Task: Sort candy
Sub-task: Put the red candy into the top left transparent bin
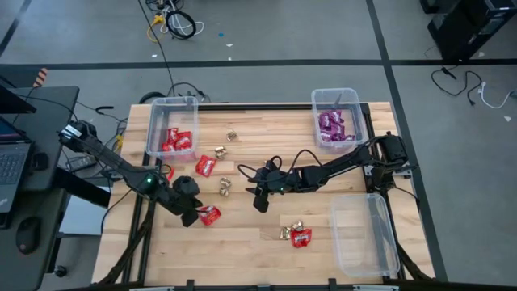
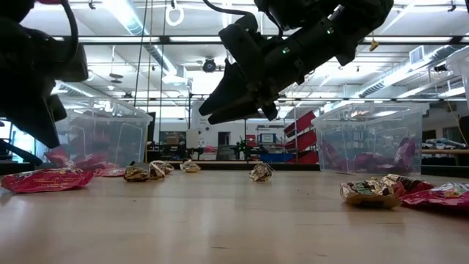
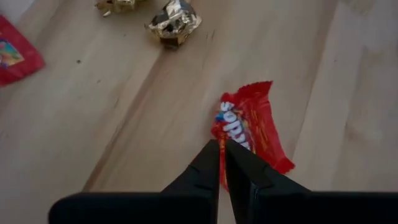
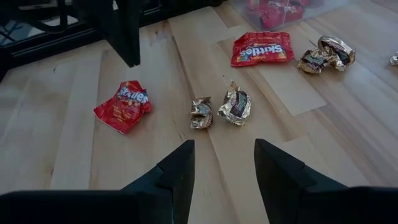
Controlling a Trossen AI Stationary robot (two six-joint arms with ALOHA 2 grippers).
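Sorting is partly done. The left bin already holds several red packets, the right bin a heap of purple ones, and the near bin looks empty — probably meant for the gold pieces.

Loose candy on the desk: a red packet near the left bin, another red one toward the near edge on the left, a third lower right with two gold pieces beside it, a gold pair mid-desk, and a few gold pieces farther back. No purple shows outside its bin.

The left gripper is down at the near-left red packet, fingers nearly together on or at its edge; whether the wrapper is truly pinched I cannot tell.

The right gripper hangs above mid-desk with its fingers well apart and nothing between them, facing the gold pair.

By my reading, the reds are about half sorted and the golds not begun — roughly ten pieces remain.
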